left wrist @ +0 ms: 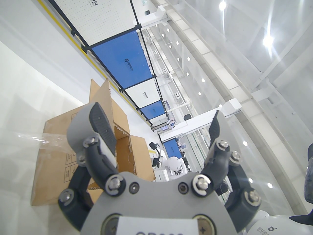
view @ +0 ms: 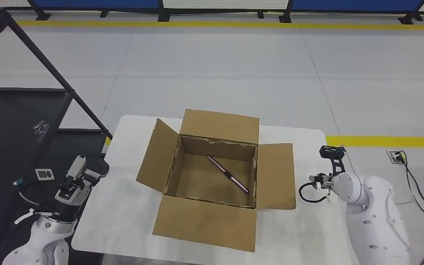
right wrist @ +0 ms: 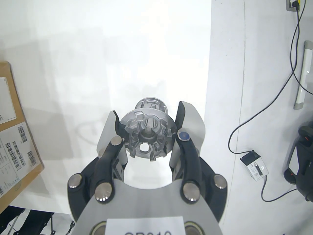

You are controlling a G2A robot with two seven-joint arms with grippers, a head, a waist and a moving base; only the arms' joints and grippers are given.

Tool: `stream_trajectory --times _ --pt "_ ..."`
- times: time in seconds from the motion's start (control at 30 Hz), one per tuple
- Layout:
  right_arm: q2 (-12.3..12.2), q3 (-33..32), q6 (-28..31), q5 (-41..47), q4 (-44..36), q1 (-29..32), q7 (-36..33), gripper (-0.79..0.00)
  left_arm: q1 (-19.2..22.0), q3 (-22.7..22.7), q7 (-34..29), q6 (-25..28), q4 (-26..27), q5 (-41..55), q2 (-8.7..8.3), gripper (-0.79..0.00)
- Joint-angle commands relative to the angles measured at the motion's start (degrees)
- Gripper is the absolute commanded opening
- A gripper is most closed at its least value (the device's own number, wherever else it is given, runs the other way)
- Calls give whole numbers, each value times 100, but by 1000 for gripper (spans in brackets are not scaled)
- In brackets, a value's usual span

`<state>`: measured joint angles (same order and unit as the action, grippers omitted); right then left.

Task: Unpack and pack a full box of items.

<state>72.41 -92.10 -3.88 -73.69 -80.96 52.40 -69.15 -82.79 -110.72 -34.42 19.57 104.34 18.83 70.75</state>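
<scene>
While the right gripper (right wrist: pixel 148 113) hangs over the bare strip of table (view: pixel 291 225) near its right edge, its fingers are clenched on a grey metal part (right wrist: pixel 146 138). The part is a round, toothed hub with a hole through the middle and a second flange behind it.

The box (view: pixel 212 175) sits mid-table. It's plain brown cardboard with all four flaps folded outward and a ragged torn rim along the far inside edge. The right flap has barcode labels on it. Inside, a slim dark stick (view: pixel 228 174) lies diagonally on the bottom, with lots of free space around it.

Room-wise, the right flap ends just short of the gripper, with white tabletop between them. Past the table edge there's floor and a black cable (right wrist: pixel 281 94).

The left gripper (left wrist: pixel 156 110) is over by the table's left edge, beside the left flap. It's tipped up toward the ceiling, with its fingers spread wide and nothing between them.
</scene>
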Motion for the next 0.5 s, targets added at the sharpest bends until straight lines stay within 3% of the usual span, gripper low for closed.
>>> stream_trajectory --times 0.0,0.2,0.4,0.47 --pt "-4 31 44 42 116 -9 57 -785 0 0 0 0 0 0 0 0" --pt "-17 119 187 159 527 -131 170 -785 0 0 0 0 0 0 0 0" --pt "-27 207 277 292 924 -297 275 -499 0 0 0 0 0 0 0 0" --pt "-30 235 313 340 1015 -335 304 -480 0 0 0 0 0 0 0 0"
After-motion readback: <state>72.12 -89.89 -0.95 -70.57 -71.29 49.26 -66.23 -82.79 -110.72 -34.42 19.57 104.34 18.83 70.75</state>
